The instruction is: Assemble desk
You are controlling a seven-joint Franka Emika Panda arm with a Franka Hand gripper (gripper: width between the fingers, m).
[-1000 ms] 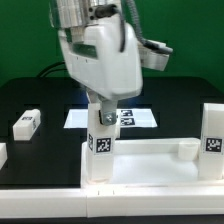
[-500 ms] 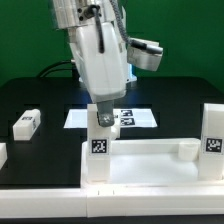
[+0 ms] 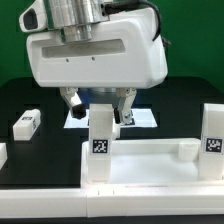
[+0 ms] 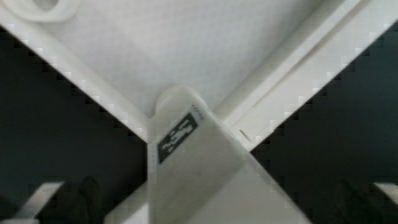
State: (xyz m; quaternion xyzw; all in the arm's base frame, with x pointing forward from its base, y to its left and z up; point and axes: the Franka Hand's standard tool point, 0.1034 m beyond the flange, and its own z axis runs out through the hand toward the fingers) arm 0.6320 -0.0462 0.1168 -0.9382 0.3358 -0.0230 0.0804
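Two-finger gripper (image 3: 99,112): clamped a moment ago, now released, jaws wide either side of the short white tagged bar leg (image 3: 99,146). Leg stands upright unaided at a corner of the wide white rimmed plastic panel (image 3: 150,158); this leg judged fitted.

Two upright legs stand in the way on the panel (image 3: 140,165): one leg (image 3: 100,135) at the exterior view's left corner, another leg (image 3: 212,135) at the right. Between them there is open room from above. Farther left, a loose leg (image 3: 27,123) lies on the table (image 3: 45,150).

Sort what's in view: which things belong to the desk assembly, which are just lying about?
Job: desk panel; upright leg inside the open claw; second upright leg, exterior view's right; loose leg lying on the table.
Lying about: marker board.
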